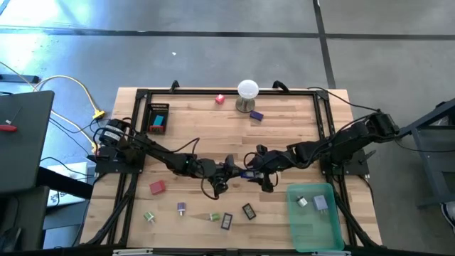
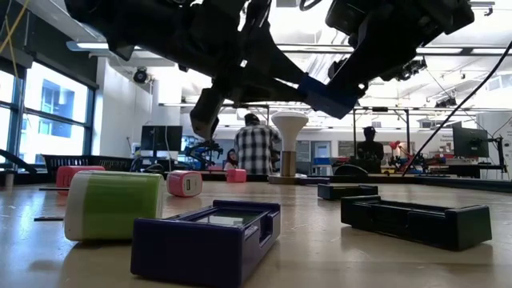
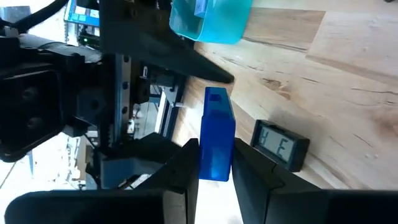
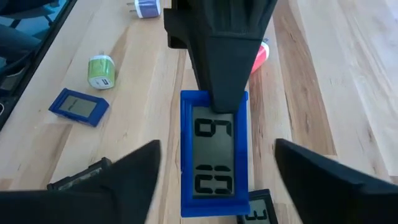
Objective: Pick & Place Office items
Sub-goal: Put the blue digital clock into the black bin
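Observation:
A blue office item with a grey number display (image 4: 214,155) hangs above the middle of the table (image 1: 249,173), between both grippers. My left gripper (image 3: 214,167) comes in from the table's left (image 1: 234,171) and is shut on it. My right gripper (image 4: 216,148) reaches in from the right (image 1: 261,173) and is open. Its two fingers stand wide on either side of the item's near end without touching it. In the low view the item (image 2: 324,96) shows tilted, well above the tabletop. My left gripper pinches the blue item between its two fingers, one on the display face (image 4: 214,106) and one on the back, at the end away from my right gripper. The fingers come nearly level from the table's left and lie along the item. The item is lifted clear and juts out beyond the fingertips (image 3: 186,163).
A teal bin (image 1: 334,227) holding two pieces stands at the near right. Loose pieces lie along the near side: a red block (image 1: 157,187), green ones (image 1: 149,216), black displays (image 1: 248,211). A white ball on a stand (image 1: 247,92) and a black holder (image 1: 158,117) stand at the far side.

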Controlling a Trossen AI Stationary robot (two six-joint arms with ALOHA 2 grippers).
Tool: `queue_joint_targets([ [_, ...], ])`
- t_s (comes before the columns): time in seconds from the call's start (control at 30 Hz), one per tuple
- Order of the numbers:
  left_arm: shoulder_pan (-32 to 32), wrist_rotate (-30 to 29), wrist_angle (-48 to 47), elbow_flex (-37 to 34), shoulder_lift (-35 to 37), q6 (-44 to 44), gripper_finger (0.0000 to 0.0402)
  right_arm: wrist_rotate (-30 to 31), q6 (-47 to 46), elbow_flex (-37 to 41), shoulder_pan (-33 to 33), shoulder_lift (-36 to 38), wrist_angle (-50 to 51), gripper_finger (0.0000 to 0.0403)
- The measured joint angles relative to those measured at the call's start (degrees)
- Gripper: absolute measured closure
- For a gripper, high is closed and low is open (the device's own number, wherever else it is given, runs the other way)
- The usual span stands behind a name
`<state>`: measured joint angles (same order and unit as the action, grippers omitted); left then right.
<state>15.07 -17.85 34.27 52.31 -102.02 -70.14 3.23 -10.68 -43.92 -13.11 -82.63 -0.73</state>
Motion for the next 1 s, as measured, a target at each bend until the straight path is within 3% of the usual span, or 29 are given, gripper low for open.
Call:
queue_joint_targets([
  [0.2,0.0,0.1,-2.6,0.0,0.0,3.2,0.0330,1.2,2.5,0.0,0.1,0.0,0.1,0.0025],
  [0.33,0.0,-0.4,-3.0,0.0,0.0,7.1,0.0330,8.2,3.0,0.0,0.1,0.4,1.7,0.0007],
  [0.4,0.2,-3.6,-3.3,0.0,0.0,12.7,0.0330,11.8,3.0,0.0,0.1,1.3,3.4,0.0005],
  [0.5,0.7,-13.0,-3.1,0.0,0.0,21.3,0.0330,14.9,1.9,-0.1,0.1,2.0,4.4,0.0008],
  [0.6,1.8,-27.9,-3.3,0.0,0.0,30.1,0.0330,15.4,0.8,0.2,0.1,3.3,7.5,0.0008],
  [0.7,2.0,-39.4,-6.7,0.1,0.1,32.5,0.0333,15.3,-0.6,-0.1,0.1,4.7,8.4,0.0008],
  [0.9,1.1,-53.0,-25.4,0.1,0.1,41.0,0.0340,15.1,-2.9,0.1,-0.1,6.1,9.9,0.0008],
  [1.0,0.6,-55.9,-38.0,0.0,0.1,48.0,0.0341,14.8,-3.1,-0.1,-0.5,6.2,9.5,0.0008],
])
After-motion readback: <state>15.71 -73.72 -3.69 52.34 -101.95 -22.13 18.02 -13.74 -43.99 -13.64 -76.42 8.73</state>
